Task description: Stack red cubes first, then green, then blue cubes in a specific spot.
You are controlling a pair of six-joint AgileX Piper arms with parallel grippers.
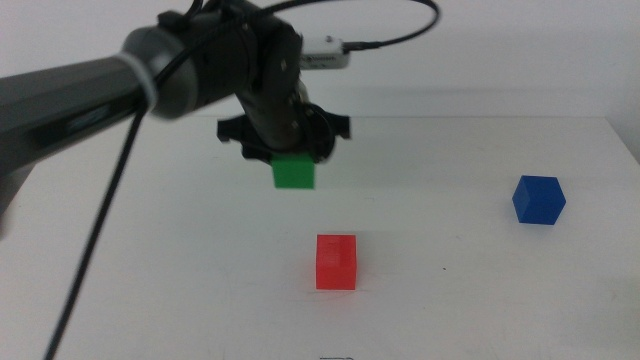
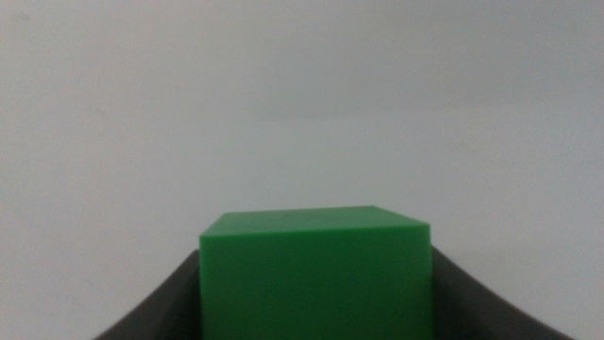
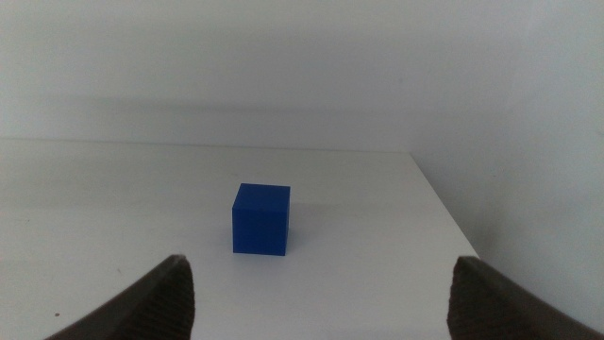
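One cube, the green cube (image 1: 294, 172), sits clamped between the jaws of the left claw (image 1: 291, 160), lifted off the white counter (image 1: 180, 260) at about 11 o'clock from the red cube (image 1: 336, 262). The blue cube (image 1: 538, 199) rests at 2 o'clock from the red. The right claw (image 3: 321, 293) is spread wide, empty, facing the blue cube.

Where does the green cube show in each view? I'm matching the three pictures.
Middle view: green cube held off the table by the left gripper, behind the red cube.
Left wrist view: green cube fills the lower centre between the jaws.
Right wrist view: not in it.
Shared landmark: white table.
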